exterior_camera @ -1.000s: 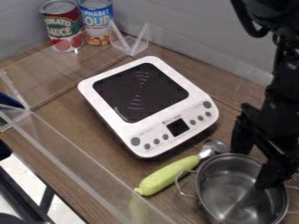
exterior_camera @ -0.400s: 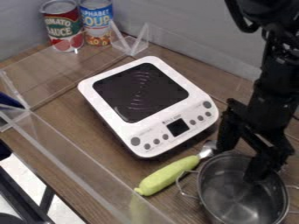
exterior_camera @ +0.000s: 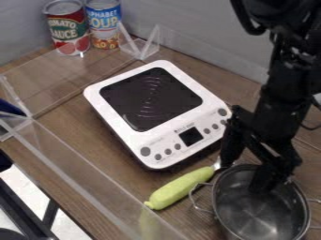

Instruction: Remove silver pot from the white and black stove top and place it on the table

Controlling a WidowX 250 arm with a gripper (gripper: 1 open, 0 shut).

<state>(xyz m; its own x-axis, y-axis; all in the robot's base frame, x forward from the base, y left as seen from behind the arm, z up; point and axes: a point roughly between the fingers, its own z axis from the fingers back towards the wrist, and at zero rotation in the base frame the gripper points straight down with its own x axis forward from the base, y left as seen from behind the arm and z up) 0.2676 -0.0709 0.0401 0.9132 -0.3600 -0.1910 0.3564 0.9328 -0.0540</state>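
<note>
The silver pot (exterior_camera: 260, 210) stands empty on the brown table (exterior_camera: 75, 80) at the lower right, just off the front corner of the stove top (exterior_camera: 157, 111). The stove top is white with a black glass square and nothing on it. My gripper (exterior_camera: 257, 167) points down over the pot's far rim, open, with its black fingers (exterior_camera: 234, 152) spread wide. One finger hangs near the rim's left side, the other over the pot's inside. Nothing is held between them.
A metal spoon with a yellow-green handle lies in front of the stove, left of the pot. Two cans (exterior_camera: 67, 25) stand at the back left behind a clear acrylic wall (exterior_camera: 141, 39). Another acrylic wall runs along the front-left edge.
The gripper has shifted left across the picture, from the pot's right side to over its far rim, and stayed open. The pot and stove top have not moved.
</note>
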